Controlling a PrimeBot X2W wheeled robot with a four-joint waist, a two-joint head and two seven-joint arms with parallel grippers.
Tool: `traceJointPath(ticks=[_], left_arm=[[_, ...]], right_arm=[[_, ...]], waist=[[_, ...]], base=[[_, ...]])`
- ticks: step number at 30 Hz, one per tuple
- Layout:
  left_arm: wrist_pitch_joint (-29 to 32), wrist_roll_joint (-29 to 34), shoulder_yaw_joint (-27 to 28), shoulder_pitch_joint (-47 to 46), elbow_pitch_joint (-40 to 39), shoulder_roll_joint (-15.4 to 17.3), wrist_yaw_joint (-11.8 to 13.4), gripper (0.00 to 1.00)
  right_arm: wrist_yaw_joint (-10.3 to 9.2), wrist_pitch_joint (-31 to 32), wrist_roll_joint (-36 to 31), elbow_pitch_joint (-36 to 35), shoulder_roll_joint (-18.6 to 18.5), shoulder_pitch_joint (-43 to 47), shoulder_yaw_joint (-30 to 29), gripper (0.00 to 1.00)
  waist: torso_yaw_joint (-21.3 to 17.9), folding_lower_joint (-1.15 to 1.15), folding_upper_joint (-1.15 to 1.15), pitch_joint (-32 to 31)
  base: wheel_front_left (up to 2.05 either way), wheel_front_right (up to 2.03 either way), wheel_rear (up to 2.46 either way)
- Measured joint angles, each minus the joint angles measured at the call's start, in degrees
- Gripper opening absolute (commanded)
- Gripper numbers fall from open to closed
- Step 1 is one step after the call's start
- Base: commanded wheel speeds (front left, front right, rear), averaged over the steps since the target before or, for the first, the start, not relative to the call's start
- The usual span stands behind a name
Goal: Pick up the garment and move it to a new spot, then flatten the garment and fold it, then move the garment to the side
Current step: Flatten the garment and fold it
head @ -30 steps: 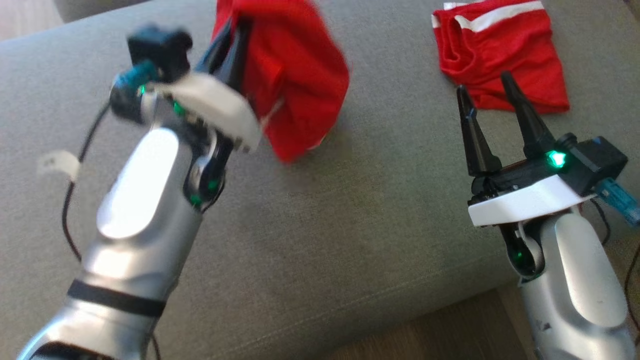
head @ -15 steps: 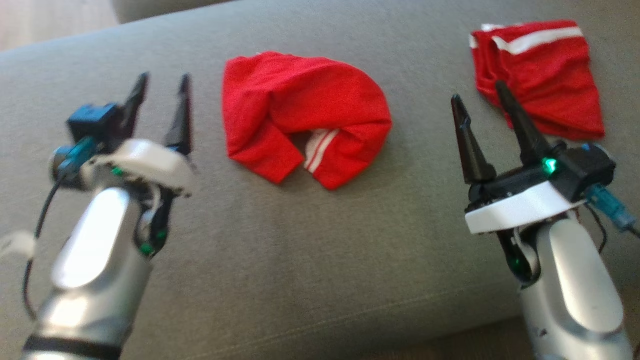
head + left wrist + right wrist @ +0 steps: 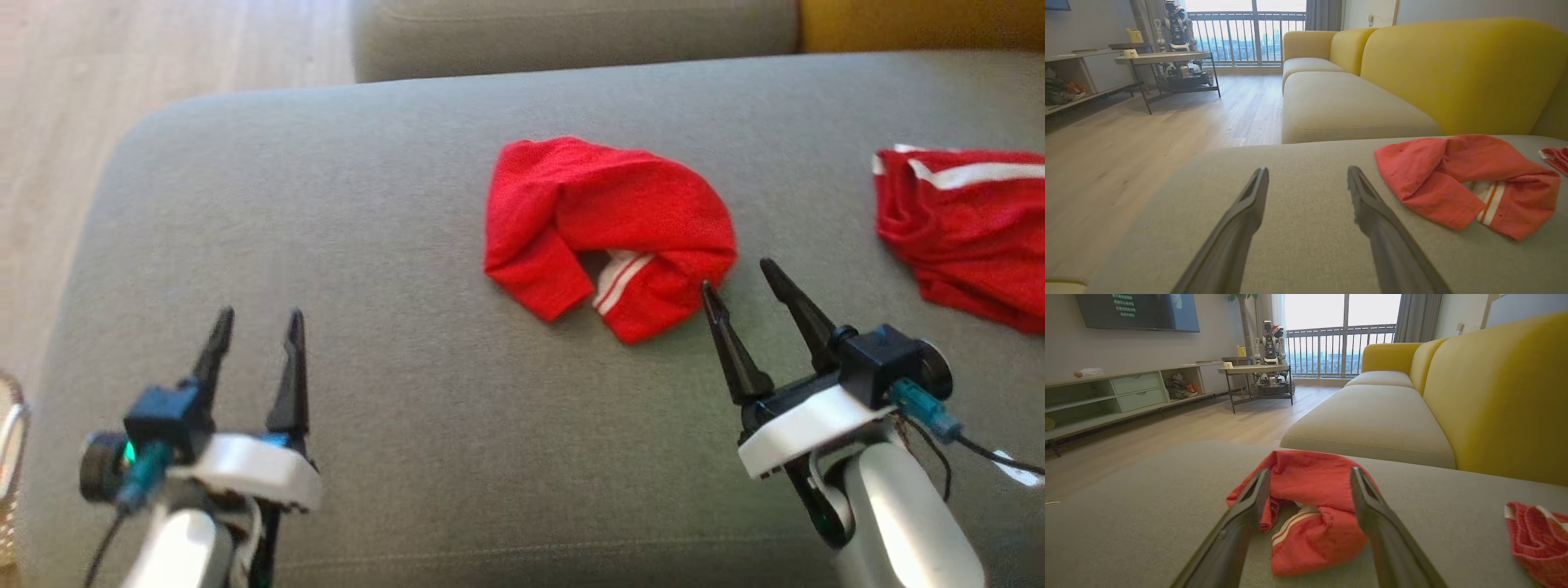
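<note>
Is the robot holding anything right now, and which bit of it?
Nothing is held. The left end effector and the right end effector are open and empty; the middle red garment lies loose on the grey cushion.

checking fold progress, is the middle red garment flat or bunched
Bunched: the middle red garment lies crumpled on the grey cushion, edges rolled over its white stripes.
</note>
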Motion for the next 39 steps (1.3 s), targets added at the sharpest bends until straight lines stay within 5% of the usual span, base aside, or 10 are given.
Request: traceJointPath(ticks=[12,22,35,36,37,38,39], left_arm=[[0.00,7.81,4.67,3.46,-3.98,-6.34,-1.57,1.00],[0.00,10.58,5.67,3.14,-1.90,-10.20,-4.90,1.00],[0.00,13.44,5.37,1.68,-0.42,-12.74,-6.65,1.00],[0.00,13.61,5.38,1.68,-0.25,-12.85,-6.66,1.00],[0.00,13.83,5.38,1.67,-0.09,-12.95,-6.67,1.00],[0.00,13.86,5.37,1.64,0.03,-13.10,-6.68,1.00],[0.00,13.86,5.38,1.58,0.15,-13.26,-6.68,1.00]], right_arm=[[0.00,0.66,0.02,4.77,0.00,-0.56,0.42,1.00],[0.00,6.84,1.87,17.73,-0.01,-9.62,2.56,1.00],[0.00,7.24,1.85,32.08,-0.12,-17.88,-3.58,1.00],[0.00,7.25,1.94,33.08,-0.13,-18.31,-3.41,0.93],[0.00,7.24,1.94,34.05,-0.13,-18.68,-3.21,0.30],[0.00,7.24,2.01,34.97,-0.14,-19.06,-2.98,0.00],[0.00,7.17,2.13,35.75,-0.14,-19.42,-2.61,0.00]], waist=[[4.72,0.00,0.00,0.47],[10.77,0.01,0.00,3.61],[17.19,0.01,0.00,7.16],[17.37,0.01,0.00,7.26],[17.50,0.01,0.00,7.34],[17.59,0.01,0.00,7.37],[17.66,0.01,0.00,7.33]], base=[[0.00,0.00,0.00],[0.00,0.00,0.00],[0.00,0.00,0.00],[0.00,0.00,0.00],[0.00,0.00,0.00],[0.00,0.00,0.00],[0.00,0.00,0.00]])
